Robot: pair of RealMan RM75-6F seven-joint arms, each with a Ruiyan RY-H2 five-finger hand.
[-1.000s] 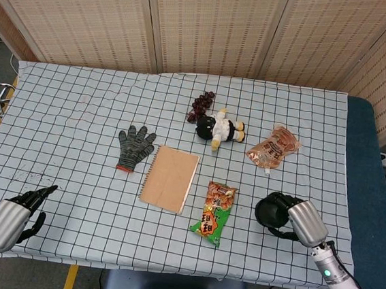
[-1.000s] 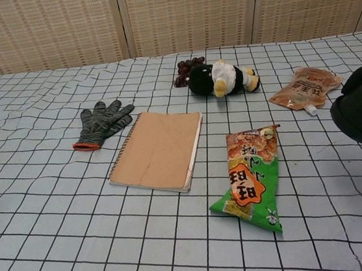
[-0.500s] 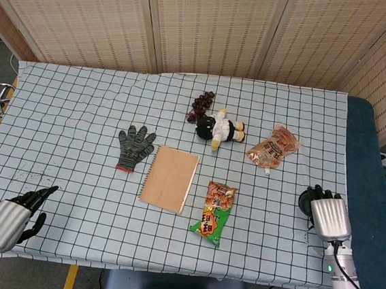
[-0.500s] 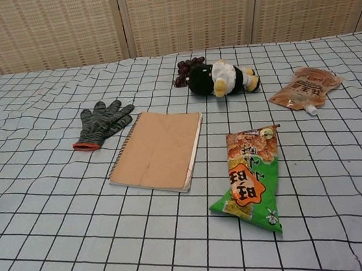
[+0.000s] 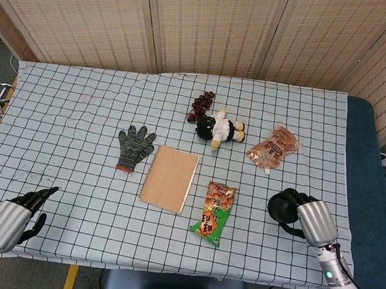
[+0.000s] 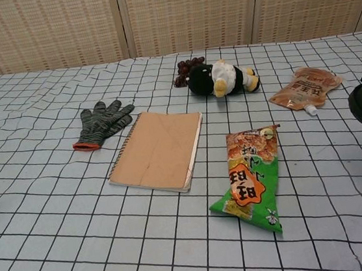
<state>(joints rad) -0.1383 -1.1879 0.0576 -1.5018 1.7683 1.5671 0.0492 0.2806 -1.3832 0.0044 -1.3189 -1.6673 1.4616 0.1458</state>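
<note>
Both hands low at the desk's [image 5: 80, 106] near edge, right holding a black object, left holding nothing.
Right hand [image 5: 297, 212] curled, fingers together, near the snack bag [image 5: 213, 213]; left hand [image 5: 19, 208] at near-left corner, fingers apart, glove [image 5: 134, 147] well off.

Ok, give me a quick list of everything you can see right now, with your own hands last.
Glove: 1, grey with orange cuff, left of the notebook.
Notebook: 1, brown, spiral-bound, table centre.
Snack bag: 1, green and orange, right of the notebook.
Plush toy: 1, black, white and yellow, far centre.
Grapes: 1 dark bunch, beside the plush toy.
Pouch: 1, orange-brown, far right.
Tablecloth: 1, white with black grid.
Left hand: near left corner, holding nothing.
Right hand: near right, over the cloth, holding a black object.
</note>
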